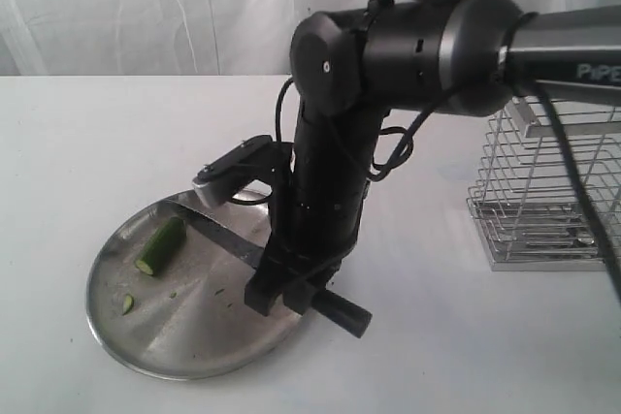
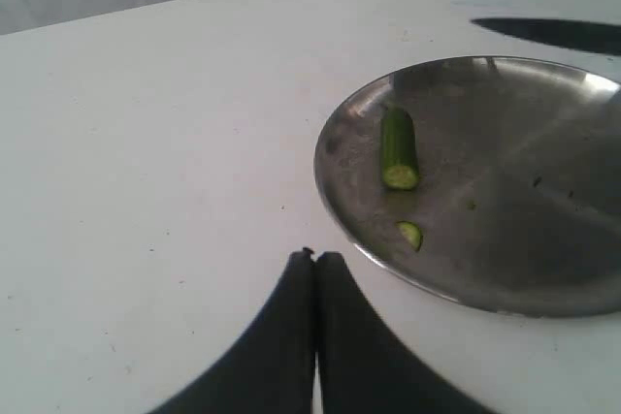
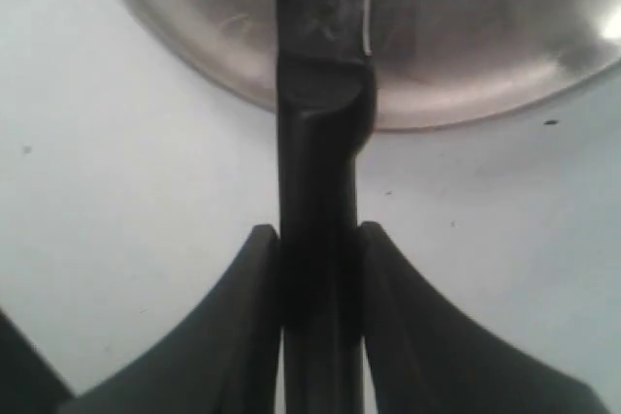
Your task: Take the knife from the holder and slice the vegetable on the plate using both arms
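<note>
The stiff knife (image 3: 320, 113) is clamped at its handle by the right gripper (image 3: 318, 232). The light cucumber (image 2: 398, 147), likely to roll, is unheld. Fingers of the left gripper (image 2: 316, 257) are pressed together.

Counter (image 1: 97, 143): spreading white and matte across the scene, showing a few tiny dark specks.
Backdrop (image 1: 116, 7): hanging pale and softly creased behind the counter's far edge.

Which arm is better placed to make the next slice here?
Right. The right pincer is shut on the knife handle, with the blade lying over the plate near the cucumber. The left pincer is shut, empty and hangs over the table off the plate's edge.
</note>
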`<state>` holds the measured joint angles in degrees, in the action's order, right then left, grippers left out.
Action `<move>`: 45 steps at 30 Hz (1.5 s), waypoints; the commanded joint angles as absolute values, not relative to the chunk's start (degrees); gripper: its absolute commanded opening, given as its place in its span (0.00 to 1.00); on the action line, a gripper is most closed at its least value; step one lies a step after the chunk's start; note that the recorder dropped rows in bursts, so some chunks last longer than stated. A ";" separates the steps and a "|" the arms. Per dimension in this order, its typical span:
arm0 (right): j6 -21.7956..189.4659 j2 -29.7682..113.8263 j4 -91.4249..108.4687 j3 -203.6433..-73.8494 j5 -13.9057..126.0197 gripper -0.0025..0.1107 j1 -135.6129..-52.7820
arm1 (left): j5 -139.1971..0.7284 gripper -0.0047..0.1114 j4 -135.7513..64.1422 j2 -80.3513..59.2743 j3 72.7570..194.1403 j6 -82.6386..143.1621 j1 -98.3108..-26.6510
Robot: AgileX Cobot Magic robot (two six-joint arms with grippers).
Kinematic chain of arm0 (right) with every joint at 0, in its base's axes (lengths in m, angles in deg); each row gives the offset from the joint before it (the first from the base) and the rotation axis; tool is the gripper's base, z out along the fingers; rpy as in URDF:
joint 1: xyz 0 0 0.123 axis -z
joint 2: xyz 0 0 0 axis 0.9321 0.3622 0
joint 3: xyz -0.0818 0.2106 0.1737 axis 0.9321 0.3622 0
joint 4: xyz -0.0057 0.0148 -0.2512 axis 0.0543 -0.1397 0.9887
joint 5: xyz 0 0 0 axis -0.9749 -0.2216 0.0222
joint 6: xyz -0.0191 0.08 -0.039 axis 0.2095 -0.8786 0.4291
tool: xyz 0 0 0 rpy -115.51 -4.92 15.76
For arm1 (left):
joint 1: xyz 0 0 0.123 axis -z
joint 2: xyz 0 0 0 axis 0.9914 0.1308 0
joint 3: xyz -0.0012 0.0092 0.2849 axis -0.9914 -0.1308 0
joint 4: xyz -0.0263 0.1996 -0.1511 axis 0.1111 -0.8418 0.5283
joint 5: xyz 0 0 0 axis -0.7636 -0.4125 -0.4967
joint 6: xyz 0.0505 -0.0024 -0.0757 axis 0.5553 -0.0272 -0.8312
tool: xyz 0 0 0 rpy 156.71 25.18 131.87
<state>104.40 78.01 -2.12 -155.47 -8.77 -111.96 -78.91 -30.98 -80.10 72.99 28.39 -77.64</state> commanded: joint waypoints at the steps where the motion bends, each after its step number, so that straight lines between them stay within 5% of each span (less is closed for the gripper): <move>1: 105.36 82.10 2.50 -155.71 -6.26 0.02 -111.58 | -78.65 0.04 -30.76 -80.35 72.76 28.13 -77.30; 7: 106.08 85.77 3.41 -155.71 -5.21 0.09 -111.58 | -78.65 0.04 -30.76 -80.35 72.76 28.13 -77.30; 19: 106.01 85.65 3.41 -155.71 -0.31 0.48 -111.58 | -78.65 0.04 -30.76 -80.35 72.76 28.13 -77.30; 34: 96.01 73.42 8.06 -155.71 -6.69 0.48 -113.40 | -78.65 0.04 -30.76 -80.35 72.76 28.13 -77.30; 37: 92.81 73.05 17.55 -155.71 -11.74 0.47 -122.93 | -78.65 0.04 -30.76 -80.35 72.76 28.13 -77.30; 41: 64.59 79.64 54.69 -154.63 -13.91 0.46 -137.51 | -78.65 0.04 -30.76 -80.35 72.76 28.13 -77.30; 45: 58.61 83.98 54.30 -154.38 -13.91 0.46 -139.69 | -78.65 0.04 -30.76 -80.35 72.76 28.13 -77.30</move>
<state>62.86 81.90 52.97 -154.76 -13.67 -138.73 -78.91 -30.98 -80.10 72.99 28.39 -77.64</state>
